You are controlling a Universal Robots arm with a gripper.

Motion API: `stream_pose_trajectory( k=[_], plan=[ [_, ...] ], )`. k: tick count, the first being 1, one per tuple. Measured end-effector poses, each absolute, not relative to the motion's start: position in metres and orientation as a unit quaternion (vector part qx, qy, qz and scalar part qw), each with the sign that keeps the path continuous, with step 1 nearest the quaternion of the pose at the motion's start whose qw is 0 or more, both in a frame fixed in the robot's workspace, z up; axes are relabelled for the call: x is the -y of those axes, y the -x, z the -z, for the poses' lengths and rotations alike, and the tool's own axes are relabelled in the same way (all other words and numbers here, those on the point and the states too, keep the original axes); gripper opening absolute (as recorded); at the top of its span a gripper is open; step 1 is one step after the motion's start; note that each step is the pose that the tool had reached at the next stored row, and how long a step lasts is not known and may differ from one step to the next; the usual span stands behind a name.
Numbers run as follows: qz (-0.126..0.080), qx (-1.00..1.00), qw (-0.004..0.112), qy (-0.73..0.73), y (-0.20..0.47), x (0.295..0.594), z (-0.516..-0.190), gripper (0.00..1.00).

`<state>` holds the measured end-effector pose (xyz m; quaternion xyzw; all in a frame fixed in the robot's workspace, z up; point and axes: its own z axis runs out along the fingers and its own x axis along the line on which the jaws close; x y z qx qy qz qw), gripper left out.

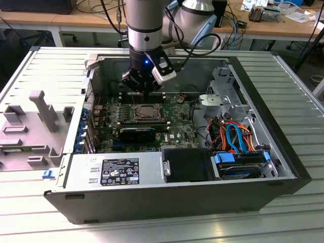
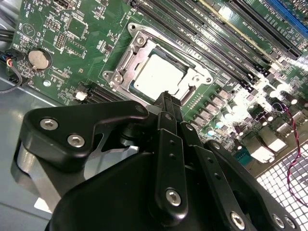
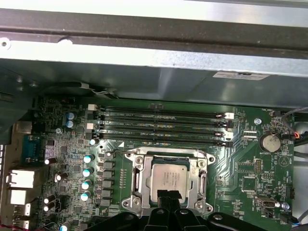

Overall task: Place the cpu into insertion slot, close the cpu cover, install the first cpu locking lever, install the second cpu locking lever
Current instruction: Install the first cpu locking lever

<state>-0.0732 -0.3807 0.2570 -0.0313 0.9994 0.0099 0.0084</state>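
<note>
The cpu [image 1: 147, 112] [image 2: 156, 77] [image 3: 168, 176] lies flat in the insertion slot [image 2: 113, 80] on the green board, its silver-grey top facing up. The cpu cover [image 2: 196, 67] [image 3: 140, 179] lies down around it, and the chip shows through its window. My gripper [image 1: 145, 96] [image 2: 166, 101] [image 3: 168, 196] hangs just above the edge of the socket, at the cpu's side. Its black fingers are pressed together and hold nothing. I cannot tell how the locking levers stand.
Long black memory slots [image 3: 159, 126] run beside the socket. A black card [image 1: 137, 134], a power supply [image 1: 116, 171] and a drive bay with blue and orange cables [image 1: 235, 139] fill the case. A grey fixture [image 1: 43, 114] stands at the exterior view's left.
</note>
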Motion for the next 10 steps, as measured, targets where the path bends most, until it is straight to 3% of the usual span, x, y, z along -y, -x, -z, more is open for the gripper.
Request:
stream_pose_trajectory(
  k=[10],
  plan=[
    [-0.01,-0.999,0.008,0.031,0.0759,0.3807,-0.257,0.11]
  ],
)
